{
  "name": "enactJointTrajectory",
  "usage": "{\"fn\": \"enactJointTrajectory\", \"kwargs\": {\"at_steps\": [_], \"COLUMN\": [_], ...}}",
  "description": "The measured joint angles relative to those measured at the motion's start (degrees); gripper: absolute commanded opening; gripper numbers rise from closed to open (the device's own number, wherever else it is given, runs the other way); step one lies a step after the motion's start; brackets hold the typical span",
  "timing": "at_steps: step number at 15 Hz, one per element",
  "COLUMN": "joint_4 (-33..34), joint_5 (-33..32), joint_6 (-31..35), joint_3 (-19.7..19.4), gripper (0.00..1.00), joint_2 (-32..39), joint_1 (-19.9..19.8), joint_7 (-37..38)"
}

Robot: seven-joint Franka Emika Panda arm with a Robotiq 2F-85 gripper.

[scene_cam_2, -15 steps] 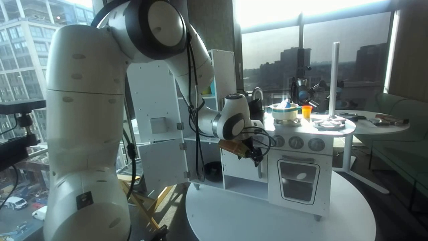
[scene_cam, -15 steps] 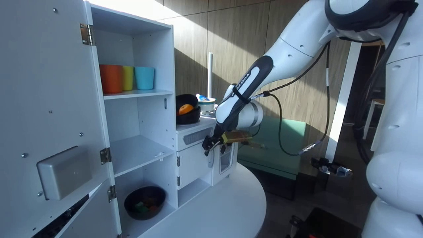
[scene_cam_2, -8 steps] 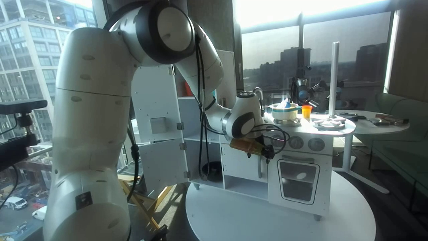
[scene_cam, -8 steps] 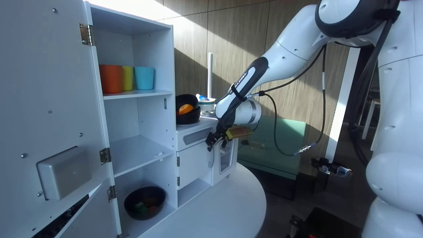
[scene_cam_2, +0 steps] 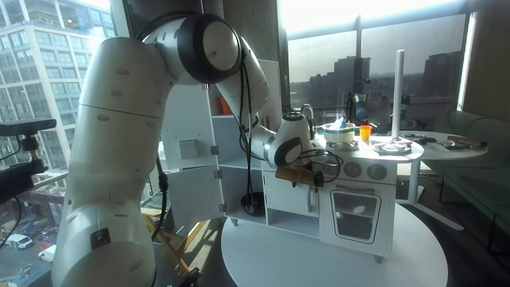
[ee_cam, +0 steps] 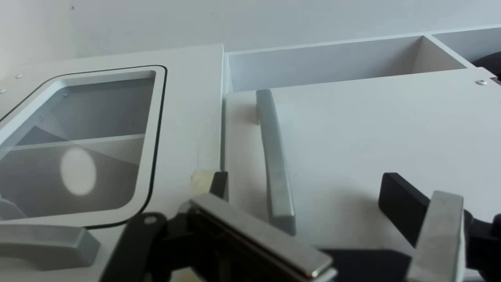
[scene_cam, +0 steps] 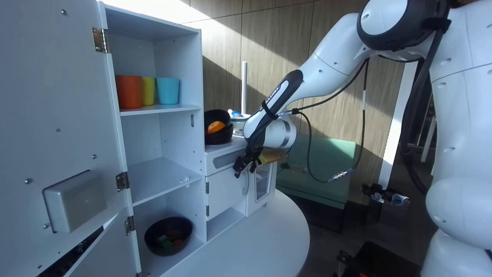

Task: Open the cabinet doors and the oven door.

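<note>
White cabinet doors [scene_cam: 57,96] hang swung outward along the left of the frame in an exterior view, the upper one bearing a grey box [scene_cam: 75,202]. Inside the cabinet [scene_cam: 180,138] I see a row of coloured cups [scene_cam: 148,91] on a shelf [scene_cam: 184,108] and a black bowl [scene_cam: 169,236] at the bottom. The robot arm [scene_cam: 334,57] reaches in from the right edge of that frame, and its gripper [scene_cam: 245,170] hovers at the centre, before a small square door [scene_cam: 225,192]. In the wrist view the jaws are spread, with that door's grey handle [ee_cam: 276,156] showing between them; whether they touch it, I cannot tell. The small door is closed, and so is the windowed oven door [scene_cam_2: 354,217], at lower right in an exterior view, with round knobs [scene_cam_2: 353,170] above it.
</note>
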Motion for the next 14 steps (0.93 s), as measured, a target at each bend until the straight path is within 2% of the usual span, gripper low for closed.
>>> {"fn": "enactJointTrajectory", "kwargs": {"at_steps": [4, 9, 12, 14], "joint_4": [0.2, -0.6, -1.0, -1.1], "joint_5": [0.0, -0.7, -3.2, -8.3], "joint_6": [0.7, 0.3, 0.0, -2.3], "joint_3": [1.6, 3.1, 1.2, -2.4], "gripper": [1.0, 1.0, 1.0, 1.0], "joint_2": [0.5, 0.1, -0.2, -1.0], "joint_1": [-1.0, -1.4, 0.4, 3.6], "joint_7": [-5.0, -6.7, -6.1, -2.1]}}
